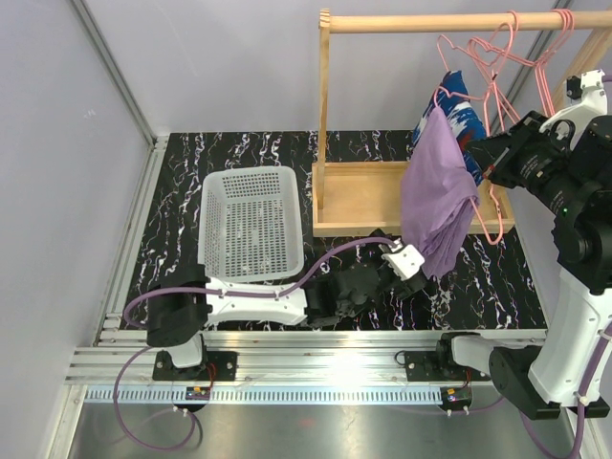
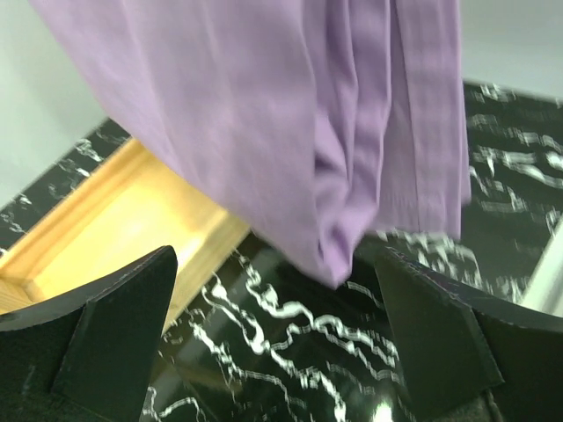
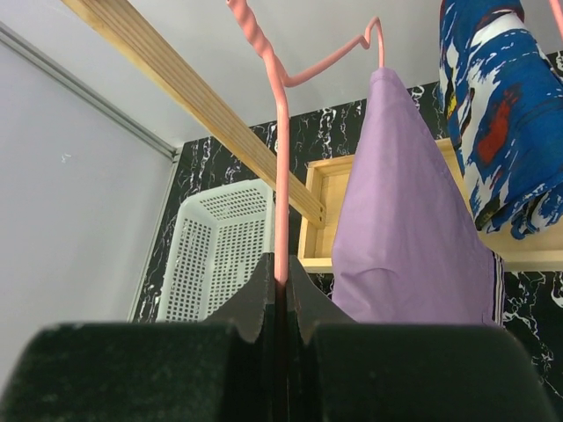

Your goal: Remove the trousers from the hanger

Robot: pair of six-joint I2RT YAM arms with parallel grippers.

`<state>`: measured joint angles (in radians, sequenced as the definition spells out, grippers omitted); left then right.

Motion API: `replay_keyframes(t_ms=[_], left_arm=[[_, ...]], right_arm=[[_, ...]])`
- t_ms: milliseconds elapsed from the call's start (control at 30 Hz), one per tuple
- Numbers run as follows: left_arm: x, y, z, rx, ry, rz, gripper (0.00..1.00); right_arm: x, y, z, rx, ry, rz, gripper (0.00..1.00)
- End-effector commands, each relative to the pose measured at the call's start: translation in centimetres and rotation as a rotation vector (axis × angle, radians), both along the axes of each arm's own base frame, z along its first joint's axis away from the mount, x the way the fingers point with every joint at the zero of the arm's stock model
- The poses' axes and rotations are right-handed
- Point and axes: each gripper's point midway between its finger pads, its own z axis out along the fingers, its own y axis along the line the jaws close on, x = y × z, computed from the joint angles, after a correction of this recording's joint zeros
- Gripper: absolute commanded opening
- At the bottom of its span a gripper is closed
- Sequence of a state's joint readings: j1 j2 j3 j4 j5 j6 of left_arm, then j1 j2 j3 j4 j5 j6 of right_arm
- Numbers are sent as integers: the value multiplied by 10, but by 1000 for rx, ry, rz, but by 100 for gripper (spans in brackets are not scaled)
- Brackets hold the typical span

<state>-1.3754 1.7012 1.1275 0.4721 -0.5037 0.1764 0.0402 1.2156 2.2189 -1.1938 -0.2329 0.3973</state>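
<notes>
Left gripper (image 2: 274, 264), jaws wide apart, is hovering just under the hem of the lilac trousers (image 2: 290, 132), which are hanging from the hanger (image 3: 280, 176) (right gripper (image 3: 281, 274) is clamping its wire). I'd be closing on the bunched fold, then pulling straight down.

Matt cloth trousers (image 1: 438, 196), smooth wooden rail (image 1: 449, 22)

Lilac trousers (image 1: 438, 196) hanging draped over pink hanger (image 3: 281, 176), blue patterned trousers (image 1: 462, 113) hanging just behind
</notes>
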Motion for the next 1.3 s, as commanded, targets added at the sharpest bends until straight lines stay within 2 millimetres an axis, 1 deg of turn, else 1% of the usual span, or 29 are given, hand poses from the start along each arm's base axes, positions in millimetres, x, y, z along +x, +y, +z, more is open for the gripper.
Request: replay_keyframes(t_ms=[0, 33, 67, 100, 167, 267, 300, 367, 400, 467, 533, 567, 667, 733, 767, 800, 867, 900, 1000, 1067, 1100, 1133, 1267], left_arm=[[13, -10, 49, -180, -42, 65, 99], [14, -13, 50, -185, -41, 62, 99], [14, -16, 56, -200, -43, 62, 99], [15, -18, 54, -199, -41, 68, 99], [17, -20, 58, -217, -43, 77, 98], [24, -18, 65, -253, -51, 125, 96], [27, -17, 72, -272, -62, 150, 96], [31, -16, 77, -281, -78, 172, 93], [33, -14, 85, -295, -94, 192, 91], [37, -13, 90, -301, -110, 211, 86], [38, -10, 101, -315, -126, 216, 82], [39, -9, 103, -316, -130, 218, 78], [38, -7, 117, -332, -145, 205, 75], [39, -7, 123, -339, -148, 203, 75], [38, -7, 130, -347, -153, 202, 79], [39, -8, 132, -347, -159, 201, 81], [38, -9, 143, -367, -162, 199, 84], [38, -10, 146, -371, -165, 195, 89], [38, -13, 153, -388, -164, 186, 95], [37, -16, 155, -397, -160, 184, 95], [39, -18, 160, -407, -160, 190, 95], [38, -19, 162, -412, -160, 191, 94], [40, -17, 173, -430, -163, 196, 93]], right_arm=[[-7, 9, 47, 19, -199, 51, 0], [-8, 9, 48, 20, -203, 51, 0], [-9, 9, 48, 22, -203, 51, 0], [-9, 9, 47, 23, -202, 50, 0], [-10, 9, 48, 27, -204, 48, 0], [-12, 9, 47, 36, -206, 48, 0], [-12, 9, 46, 39, -207, 50, 0], [-17, 11, 47, 50, -212, 55, 0], [-16, 11, 46, 54, -210, 59, 0], [-21, 15, 47, 64, -214, 77, 0], [-22, 14, 44, 58, -209, 73, 0], [-21, 12, 41, 48, -204, 66, 0], [-19, 10, 34, 44, -190, 54, 0], [-18, 14, 30, 53, -178, 77, 0], [-18, 15, 29, 59, -174, 81, 0], [-16, 16, 25, 61, -166, 87, 0], [-16, 15, 23, 64, -162, 81, 0], [-15, 15, 20, 64, -157, 79, 0], [-11, 13, 16, 63, -148, 63, 0], [-10, 14, 16, 70, -143, 68, 0], [-10, 15, 16, 75, -143, 73, 0], [-11, 16, 17, 75, -146, 76, 0], [-11, 13, 11, 58, -135, 65, 0]])
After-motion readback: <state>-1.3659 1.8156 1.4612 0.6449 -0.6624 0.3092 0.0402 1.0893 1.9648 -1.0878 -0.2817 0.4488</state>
